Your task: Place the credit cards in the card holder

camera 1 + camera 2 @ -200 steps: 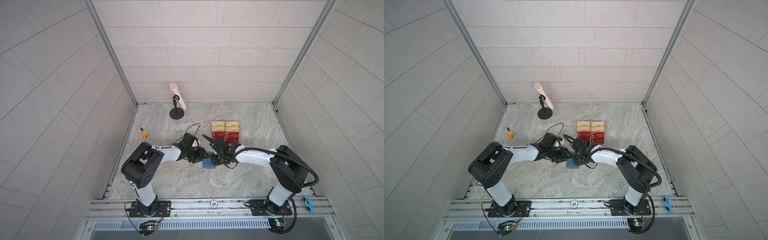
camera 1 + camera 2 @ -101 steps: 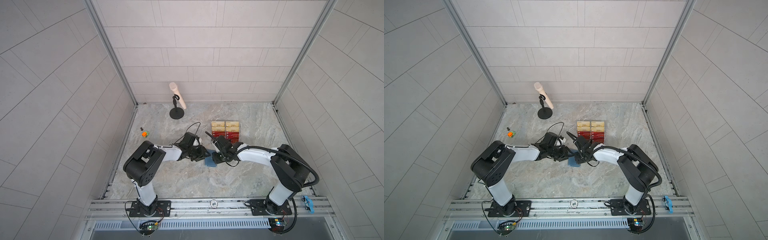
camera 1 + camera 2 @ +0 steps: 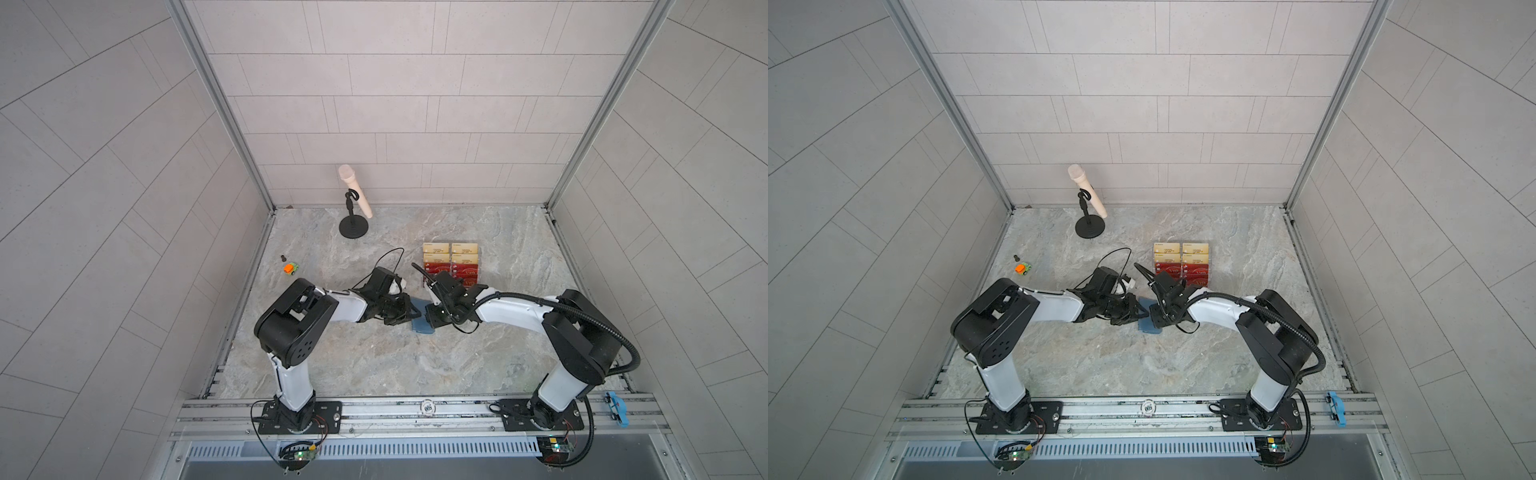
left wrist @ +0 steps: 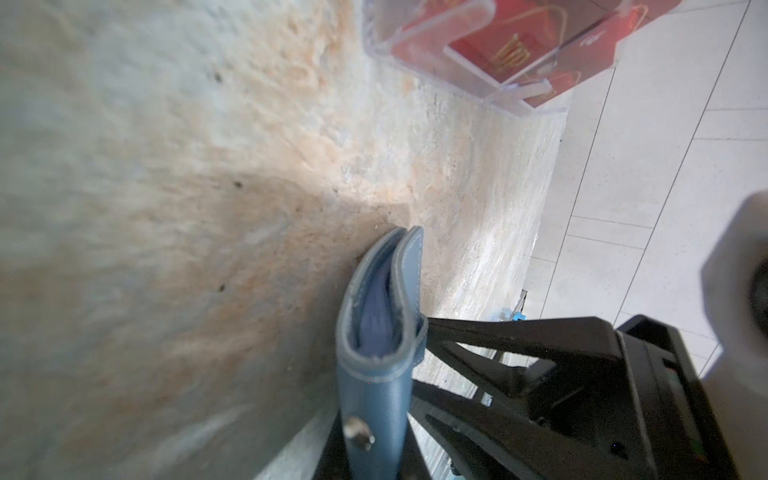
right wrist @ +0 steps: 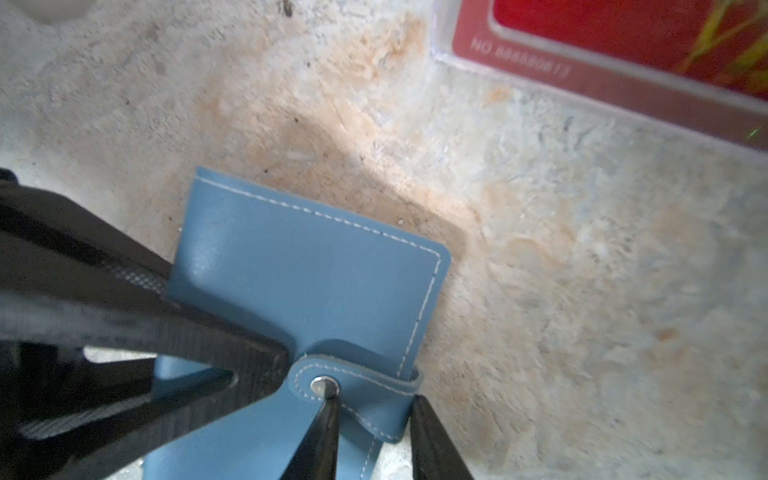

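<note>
Both grippers meet at the closed wallet, mid-table; the cards are in their stand.

In both top views the blue wallet [image 3: 424, 328] is held just above the marble table [image 3: 374, 365] between the two arms. The red cards [image 3: 466, 272] sit in the clear stand [image 4: 511, 89] just behind it. The left gripper [image 3: 409, 313] is pinched down on the wallet's near edge. The right wrist view shows one of its fingers [image 5: 187, 328] lying across the cover, and the left wrist view shows the wallet edge-on, its covers bulging slightly apart at the far end. The right gripper [image 3: 430, 320] comes in from the other side with its jaws partly apart. Its fingers [image 5: 324, 440] stand astride the strap tab [image 5: 365, 388], one tip just under the snap [image 5: 320, 386], which is fastened. I cannot tell whether they pinch the tab.
</note>
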